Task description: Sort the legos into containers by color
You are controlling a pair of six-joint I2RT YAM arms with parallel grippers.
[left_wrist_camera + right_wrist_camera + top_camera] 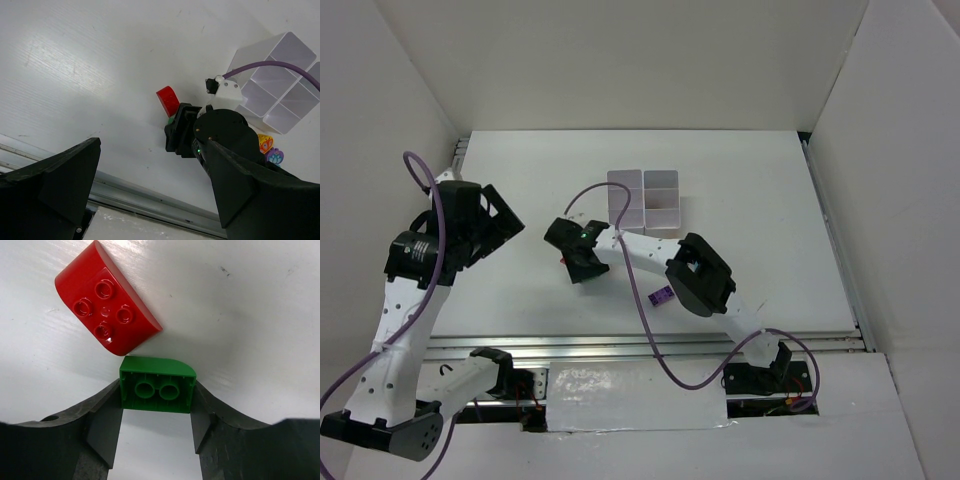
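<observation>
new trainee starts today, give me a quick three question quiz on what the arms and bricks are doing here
1. Which brick sits between the right gripper's fingers? A red, B green, C purple.
2. True or false: the red brick lies on the table, outside that grip.
3. Fill in: the left gripper is ___.
Key: 1 B, the green brick; 2 true; 3 open.
</observation>
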